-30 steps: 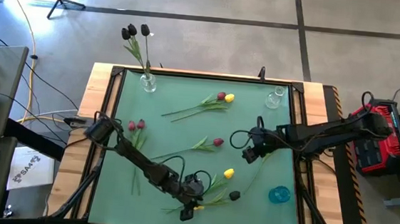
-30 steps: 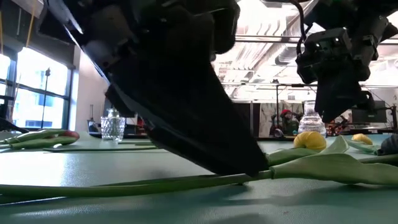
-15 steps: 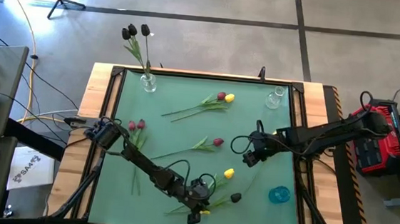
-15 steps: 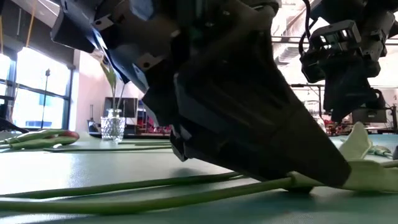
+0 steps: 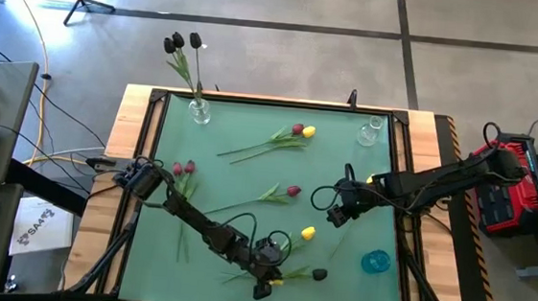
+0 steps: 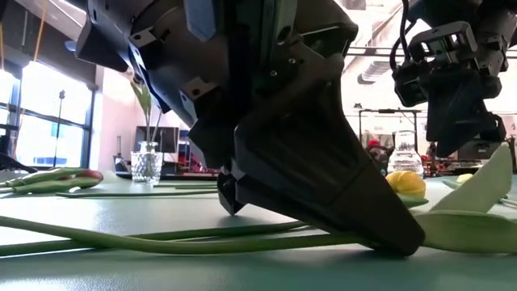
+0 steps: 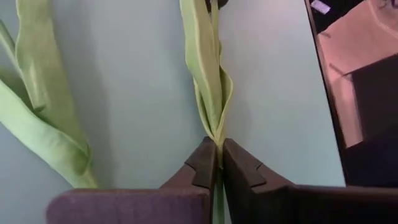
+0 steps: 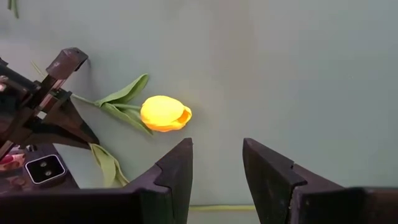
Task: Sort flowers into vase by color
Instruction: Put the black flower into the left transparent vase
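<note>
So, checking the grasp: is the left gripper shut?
Shut. The left gripper has its fingers pinched on a flower stem.

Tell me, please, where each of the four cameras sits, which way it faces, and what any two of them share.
High view: above the table, looking straight down; both arms show, left gripper at the near edge, right gripper mid-right.
Low view: at tabletop height, looking level across; the left gripper fills it, right gripper hanging behind.
Left wrist view: looks past its shut fingers, pinching a stem.
Right wrist view: looks down past its open fingers.
Shared: the yellow tulip shows in the right wrist, high and low views.
</note>
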Robot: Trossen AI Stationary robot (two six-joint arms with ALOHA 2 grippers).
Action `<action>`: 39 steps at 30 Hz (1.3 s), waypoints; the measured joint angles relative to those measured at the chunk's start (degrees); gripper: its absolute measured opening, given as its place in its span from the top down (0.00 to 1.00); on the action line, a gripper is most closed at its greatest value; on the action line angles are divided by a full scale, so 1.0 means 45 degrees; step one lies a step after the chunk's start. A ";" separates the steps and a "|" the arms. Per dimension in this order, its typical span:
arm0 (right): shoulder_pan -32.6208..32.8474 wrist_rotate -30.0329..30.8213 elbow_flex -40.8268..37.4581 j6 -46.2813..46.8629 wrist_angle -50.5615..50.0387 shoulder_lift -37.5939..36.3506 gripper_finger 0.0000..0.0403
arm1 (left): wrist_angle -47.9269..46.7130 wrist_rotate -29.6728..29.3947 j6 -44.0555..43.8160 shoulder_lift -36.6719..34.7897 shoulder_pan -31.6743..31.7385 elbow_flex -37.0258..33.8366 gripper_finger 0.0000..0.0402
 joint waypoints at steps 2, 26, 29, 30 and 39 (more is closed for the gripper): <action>0.0000 0.0002 0.0000 -0.0005 0.0000 0.0000 0.68 | 0.0445 -0.0010 -0.0084 -0.0155 0.0053 -0.0012 0.99; -0.1198 0.1278 0.0003 -0.3516 -0.1541 -0.0213 0.68 | -0.0338 -0.3089 0.3266 -0.5993 0.4417 -0.0164 1.00; -0.1888 0.1721 -0.0010 -0.3879 -0.1201 -0.0770 0.68 | -0.0984 -0.3150 0.3735 -0.7084 0.5310 -0.0135 1.00; -0.2167 0.1816 -0.0010 -0.4018 -0.0907 -0.1121 0.68 | -0.1264 -0.3193 0.3860 -0.7464 0.5590 -0.0135 1.00; -0.4516 0.0472 -0.0005 -0.4851 0.5189 -0.4083 0.68 | -0.0288 -0.4811 0.4596 -0.9005 0.7149 -0.0122 1.00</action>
